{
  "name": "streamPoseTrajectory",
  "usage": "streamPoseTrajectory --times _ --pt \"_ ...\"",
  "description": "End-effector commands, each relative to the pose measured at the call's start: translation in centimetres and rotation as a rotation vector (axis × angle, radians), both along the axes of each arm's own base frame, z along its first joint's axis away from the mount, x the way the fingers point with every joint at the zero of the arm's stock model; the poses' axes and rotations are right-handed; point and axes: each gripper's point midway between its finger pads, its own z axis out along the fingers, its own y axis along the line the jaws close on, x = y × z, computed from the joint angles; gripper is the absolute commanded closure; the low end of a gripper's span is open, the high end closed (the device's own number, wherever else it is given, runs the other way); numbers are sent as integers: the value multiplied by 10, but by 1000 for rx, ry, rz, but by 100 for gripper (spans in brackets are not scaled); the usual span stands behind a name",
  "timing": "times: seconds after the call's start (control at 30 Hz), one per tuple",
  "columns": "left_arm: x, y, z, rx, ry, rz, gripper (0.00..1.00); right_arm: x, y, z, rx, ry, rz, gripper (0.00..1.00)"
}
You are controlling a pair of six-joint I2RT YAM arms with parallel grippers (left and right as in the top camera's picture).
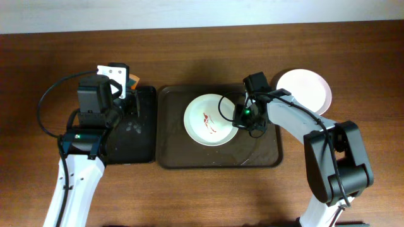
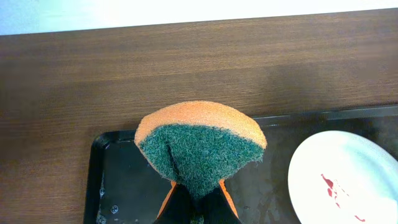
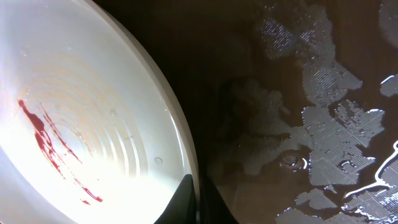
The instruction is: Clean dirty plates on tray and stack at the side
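Pinching orange-green sponge [image 2: 199, 146], left gripper [image 2: 196, 202] hangs over wet black tray [image 1: 140, 151]. Right gripper [image 3: 194, 200] clamped on right rim of red-smeared plate [image 1: 210, 120], which lies in wet brown tray [image 1: 265, 156]. Second, clean plate [image 1: 304, 88] on table [image 1: 189, 195] beside tray's far right corner.

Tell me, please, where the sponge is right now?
Overhead view's left side: the sponge is gripped in the left end effector, above the black tray, beside the brown tray.
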Motion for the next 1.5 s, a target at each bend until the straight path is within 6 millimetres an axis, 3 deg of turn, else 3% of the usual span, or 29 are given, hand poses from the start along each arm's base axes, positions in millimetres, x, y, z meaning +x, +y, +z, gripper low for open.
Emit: streamPoseTrajectory --times 0.0,0.07,0.13,0.17,0.23,0.33,0.4,0.47,0.53,0.6,0.7,0.73,0.83,0.87,1.0,1.13,1.2,1.27,1.3,1.4,1.47 --pt "0 0 18 -9 -51 -8 100 -4 -9 -6 -46 12 0 96" --pt "-1 0 16 -9 -42 -8 100 -4 -9 -6 -46 12 0 96" --pt "-5 0 -3 -5 23 -8 100 -4 -9 -6 -46 13 0 96" --pt "-9 0 -30 -13 106 4 100 -4 -9 -6 -46 12 4 96" --pt "-12 0 -59 -10 203 8 100 -5 -9 -6 -48 14 8 96" --pt "-19 0 -129 -25 436 42 99 -6 -9 -6 -49 18 8 96" --pt "-21 -2 -143 -32 483 39 100 -6 -9 -6 -49 19 8 96" --pt "-22 -3 -143 -39 487 32 100 -7 -9 -7 -50 21 8 96" --pt "-21 -33 -137 -175 480 -83 100 -7 -9 -7 -50 21 8 96" --pt "-13 -86 -114 -368 417 -235 100 -8 -10 -7 -50 25 8 96" --pt "4 -130 -100 -553 384 -220 100 -9 -10 -7 -52 28 14 96" --pt "9 -156 -104 -632 402 -222 100 -9 -10 -7 -53 28 15 96" --pt "9 -202 -123 -730 457 -272 100 -10 -10 -7 -57 29 33 96" --pt "5 -217 -138 -763 516 -248 100 -10 -10 -7 -57 29 32 96" --pt "-13 -250 -178 -836 669 -218 100 -10 -10 -7 -57 29 32 96" --pt "-28 -254 -214 -851 805 -135 100 -10 -10 -7 -57 29 32 96" --pt "-23 -241 -219 -841 801 -92 100 -10 -10 -7 -57 29 32 96" --pt "-3 -213 -224 -813 736 -35 100 -11 -11 -7 -58 34 33 96" --pt "7 -198 -225 -799 701 -28 100 -13 -11 -8 -60 39 34 96" --pt "12 -177 -226 -711 652 -59 100 -13 -11 -8 -61 37 40 96" --pt "15 -175 -204 -658 582 -127 100 -13 -11 -8 -61 37 40 96"
